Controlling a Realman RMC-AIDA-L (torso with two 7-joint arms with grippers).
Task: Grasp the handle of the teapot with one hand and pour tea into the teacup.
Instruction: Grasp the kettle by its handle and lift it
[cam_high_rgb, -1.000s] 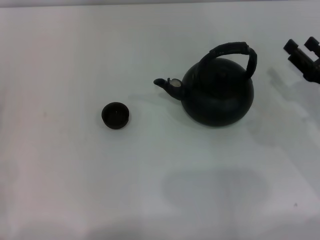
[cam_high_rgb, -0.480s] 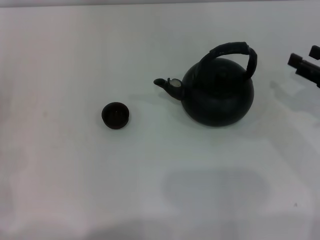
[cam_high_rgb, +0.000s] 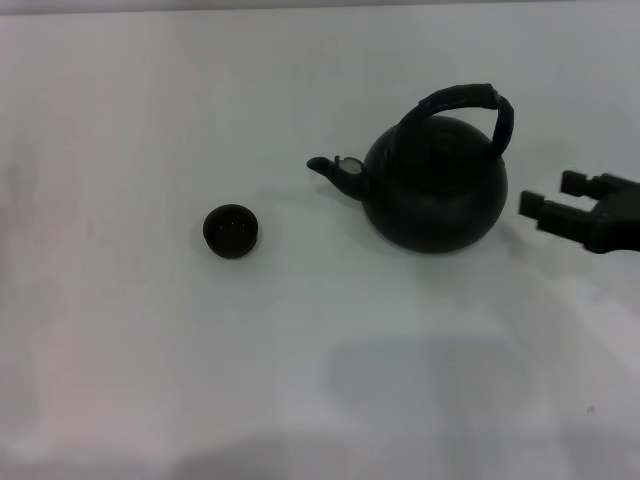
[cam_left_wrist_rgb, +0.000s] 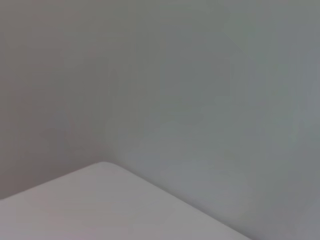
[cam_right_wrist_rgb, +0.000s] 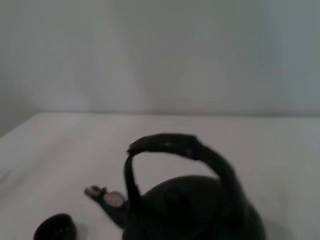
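Teapot (cam_high_rgb: 435, 190) sits upright on the white table (cam_high_rgb: 150, 350), a little toward 2 o'clock from the middle of the head view. Its round black body carries a short spout (cam_high_rgb: 330, 170) that points to 9 o'clock and bears a small silvery spot. Its handle (cam_high_rgb: 470, 105), a thick black wrapped arch, stands over the pot's top, with an angular bend at the 3 o'clock end.

At 8 o'clock from the spout, well apart from the pot, the teacup (cam_high_rgb: 231, 231) stands upright with its mouth upward, a tiny dark bowl-like cup.

From 3 o'clock the right gripper (cam_high_rgb: 548, 196) reaches in at the level of the pot's body. Its two fingers (cam_high_rgb: 533, 207) point toward the pot and are spread wide, with nothing between them. They are just beside the pot's side and not touching it or the handle.

Seen from the right wrist, the teapot (cam_right_wrist_rgb: 192, 210) is near, its handle (cam_right_wrist_rgb: 175, 147) arching above the body, and the teacup (cam_right_wrist_rgb: 55, 229) lies beyond the spout.

Only the table corner (cam_left_wrist_rgb: 100, 210) and a grey wall show in the left wrist view, and the left gripper appears in no view.
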